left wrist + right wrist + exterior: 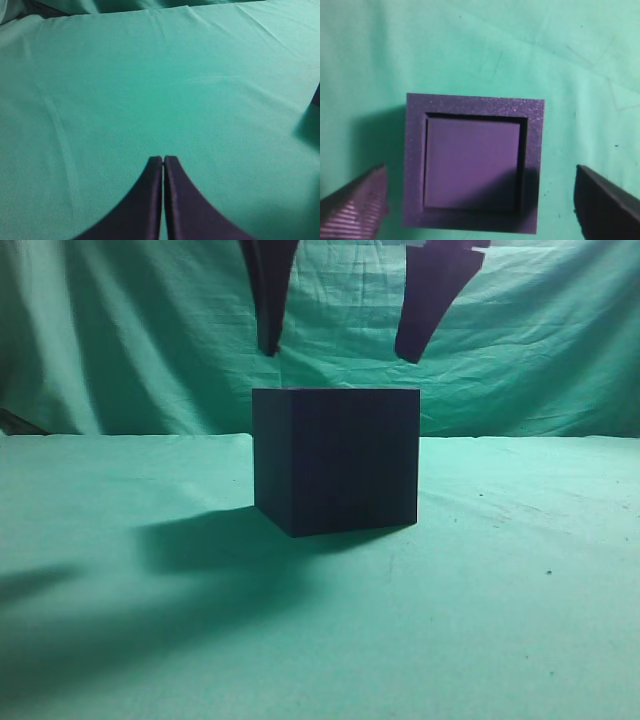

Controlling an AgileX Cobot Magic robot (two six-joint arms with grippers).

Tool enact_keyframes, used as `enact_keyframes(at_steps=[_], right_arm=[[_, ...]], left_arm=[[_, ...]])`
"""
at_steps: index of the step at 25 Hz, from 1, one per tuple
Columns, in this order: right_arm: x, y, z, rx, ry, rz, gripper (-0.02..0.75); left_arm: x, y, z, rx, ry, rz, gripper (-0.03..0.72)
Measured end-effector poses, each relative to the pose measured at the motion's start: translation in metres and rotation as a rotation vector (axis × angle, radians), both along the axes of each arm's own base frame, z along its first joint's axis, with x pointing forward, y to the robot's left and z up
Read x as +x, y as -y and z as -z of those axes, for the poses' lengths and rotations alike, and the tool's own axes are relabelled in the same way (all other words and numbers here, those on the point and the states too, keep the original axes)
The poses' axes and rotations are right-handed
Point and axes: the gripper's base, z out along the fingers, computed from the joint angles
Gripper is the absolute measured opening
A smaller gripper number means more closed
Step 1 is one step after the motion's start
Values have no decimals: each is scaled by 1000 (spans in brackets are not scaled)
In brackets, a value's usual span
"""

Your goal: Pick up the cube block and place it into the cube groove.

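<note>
The large near-black box (pixel 335 460) stands mid-table on the green cloth. In the right wrist view I look straight down on its rim (pixel 475 104). The cube block (pixel 470 160), its top purplish, sits inside the cube groove (pixel 522 165), with a thin dark gap on its right side. My right gripper (pixel 480 172) is open and empty, a finger on either side above the box. Both fingers hang over the box in the exterior view (pixel 340 345). My left gripper (pixel 163 159) is shut and empty over bare cloth. It does not show in the exterior view.
Green cloth (pixel 520 590) covers the table and hangs as a backdrop (pixel 120 330). A dark shape (pixel 316 95) with its shadow shows at the right edge of the left wrist view. The box's shadow falls to the left (pixel 200 540).
</note>
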Motion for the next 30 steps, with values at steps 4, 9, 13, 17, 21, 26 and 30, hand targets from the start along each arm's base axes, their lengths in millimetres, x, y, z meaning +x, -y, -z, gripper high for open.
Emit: enact_keyframes(at_steps=[4, 9, 13, 17, 21, 26, 30], right_arm=[[2, 0, -20, -6, 9, 1, 643], [-2, 10, -75, -24, 73, 9, 192], [-15, 23, -108, 15, 131, 2, 0], [-39, 41, -144, 115, 179, 2, 0], [-72, 68, -186, 223, 259, -23, 0], [-114, 107, -211, 286, 344, -43, 0], [-146, 137, -190, 260, 322, -51, 0]], left_arm=[[0, 0, 0, 0, 0, 0, 0], [0, 0, 0, 0, 0, 0, 0], [0, 0, 0, 0, 0, 0, 0], [0, 0, 0, 0, 0, 0, 0], [0, 0, 0, 0, 0, 0, 0], [0, 0, 0, 0, 0, 0, 0], [0, 0, 0, 0, 0, 0, 0]])
